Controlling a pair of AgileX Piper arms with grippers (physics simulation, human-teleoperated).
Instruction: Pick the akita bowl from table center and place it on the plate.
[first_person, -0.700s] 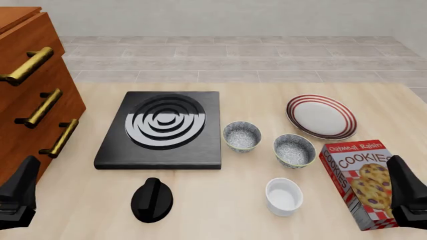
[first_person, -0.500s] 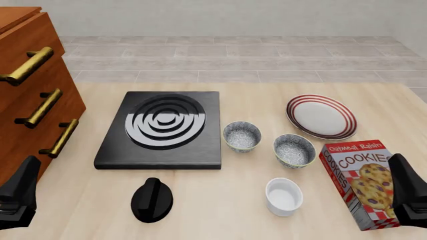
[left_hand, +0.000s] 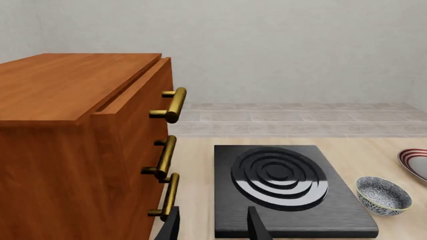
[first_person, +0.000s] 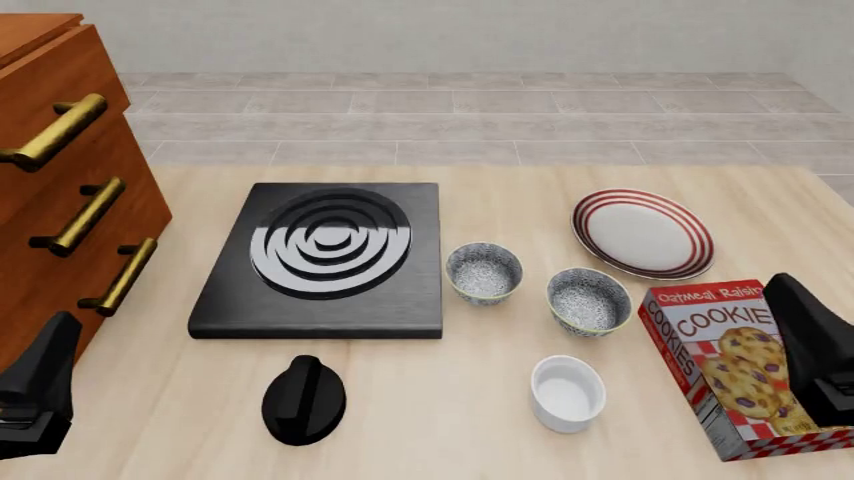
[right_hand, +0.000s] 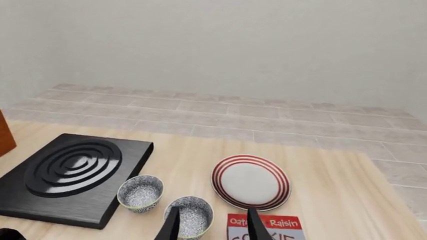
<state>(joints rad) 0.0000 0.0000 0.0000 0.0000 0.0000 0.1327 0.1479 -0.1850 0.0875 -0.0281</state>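
Fingertips of the right gripper (right_hand: 212, 225) show in the right wrist view as two dark prongs with a clear gap between them — jaws parted, nothing held. In the front view this gripper sits at the near right edge, overlapping the cookie box (first_person: 721, 365). The left gripper (left_hand: 212, 225) is likewise parted and empty, low at the near left beside the wooden drawer cabinet (first_person: 60, 190), well apart from the task items.

Two identical bowls stand upright on the table (first_person: 441, 430). The akita bowl (first_person: 483, 272) nearest table centre is just beside the right edge of the black stove plate (first_person: 323, 258); its twin (first_person: 589, 300) sits near it on the right. The plate (first_person: 642, 233), white with red rim stripes, lies flat beyond the twin bowl, bare and unobstructed. A white ramekin (first_person: 569, 393) and a black knob (first_person: 304, 399) occupy the near table.

Handling judgement: the bowl appears rigid and glazed, probably light but slippery. Its width likely exceeds the jaw opening, so a rim pinch is advised — one finger inside the wall, one outside, descending vertically. The stove-side wall leaves little clearance; the near or far rim looks freer.

Risk: the twin bowl stands between the right gripper and the target, so contact during approach or carry is possible.
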